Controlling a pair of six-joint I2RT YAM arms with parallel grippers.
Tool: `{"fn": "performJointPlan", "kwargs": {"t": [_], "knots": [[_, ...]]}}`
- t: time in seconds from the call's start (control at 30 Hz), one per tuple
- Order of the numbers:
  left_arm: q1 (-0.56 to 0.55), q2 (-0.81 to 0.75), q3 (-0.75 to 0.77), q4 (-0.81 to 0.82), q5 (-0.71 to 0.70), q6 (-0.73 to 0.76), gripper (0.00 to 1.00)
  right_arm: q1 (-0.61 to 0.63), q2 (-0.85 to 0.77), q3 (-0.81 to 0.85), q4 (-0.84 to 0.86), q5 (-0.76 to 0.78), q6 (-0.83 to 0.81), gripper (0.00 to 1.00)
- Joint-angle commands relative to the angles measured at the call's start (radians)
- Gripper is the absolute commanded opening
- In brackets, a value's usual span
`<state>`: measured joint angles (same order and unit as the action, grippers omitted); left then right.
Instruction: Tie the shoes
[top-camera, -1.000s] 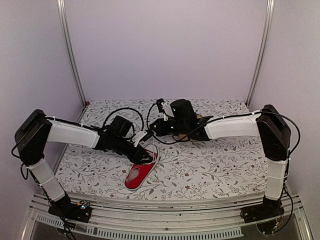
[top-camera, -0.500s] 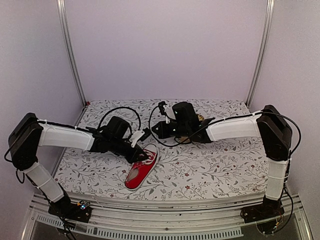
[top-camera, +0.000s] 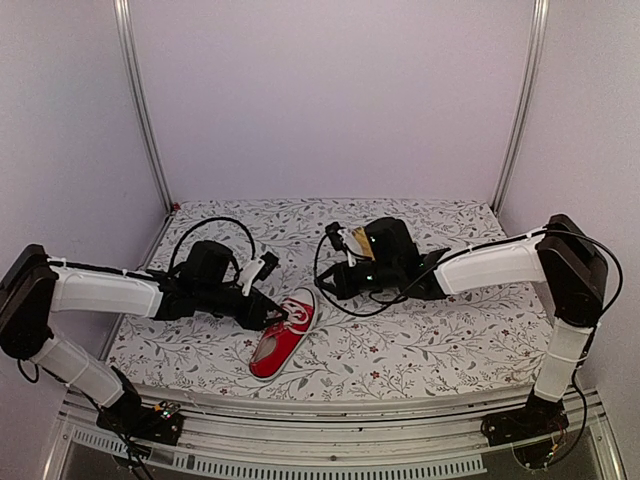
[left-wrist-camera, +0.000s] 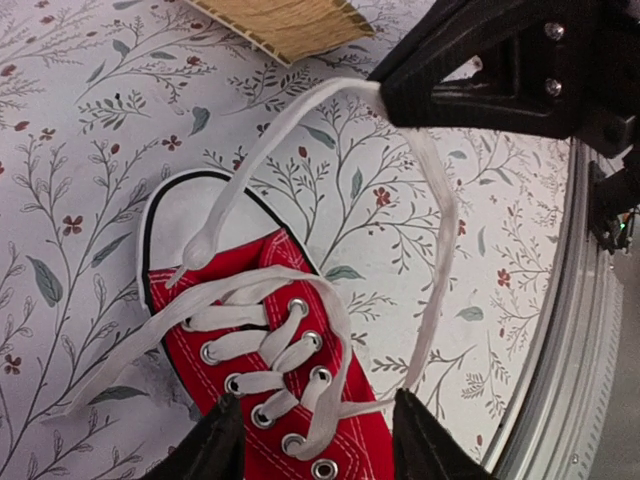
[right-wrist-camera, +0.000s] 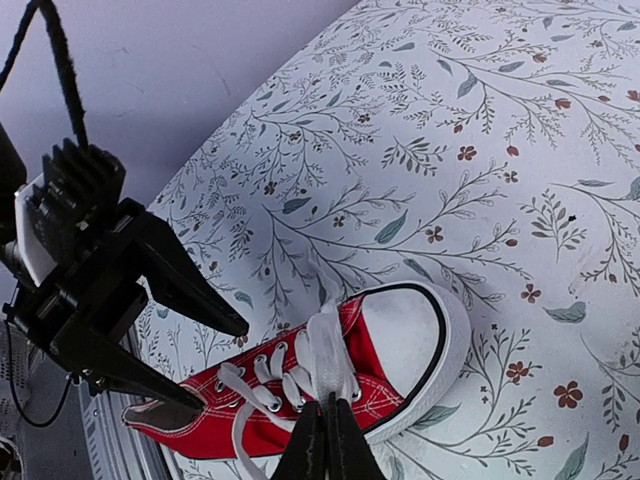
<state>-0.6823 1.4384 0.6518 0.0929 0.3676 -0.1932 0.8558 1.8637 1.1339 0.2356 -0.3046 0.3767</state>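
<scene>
On the floral-printed tabletop (top-camera: 420, 330), left of centre toward the near edge, lies the red low-top canvas sneaker (top-camera: 283, 338). The left gripper (left-wrist-camera: 312, 410) straddles its eyelets half open, gripping nothing; the right gripper (right-wrist-camera: 326, 420) is clamped on its white lace (left-wrist-camera: 250, 160).

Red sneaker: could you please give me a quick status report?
Left gripper open over the sneaker. Right gripper shut on its lace, looped out past the toe. Not yet tied. Basket beyond the toe, not touching.
</scene>
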Motion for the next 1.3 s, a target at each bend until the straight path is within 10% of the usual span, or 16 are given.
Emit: {"fn": "performJointPlan", "kwargs": {"t": [0.0,0.33,0.73,1.27], "knots": [[0.007,0.014,-0.007,0.041,0.084,-0.020,0.52,-0.007,-0.075,-0.061,0.043,-0.104,-0.016,0.02],[0.007,0.052,0.002,0.013,0.020,0.000,0.42,-0.007,-0.100,-0.138,0.081,-0.240,-0.002,0.02],[0.007,0.027,-0.022,0.032,-0.017,-0.002,0.00,-0.009,-0.122,-0.167,0.100,-0.377,-0.018,0.02],[0.010,-0.057,-0.110,0.166,-0.015,-0.038,0.00,-0.055,0.095,-0.047,0.012,-0.235,-0.004,0.04]]}}
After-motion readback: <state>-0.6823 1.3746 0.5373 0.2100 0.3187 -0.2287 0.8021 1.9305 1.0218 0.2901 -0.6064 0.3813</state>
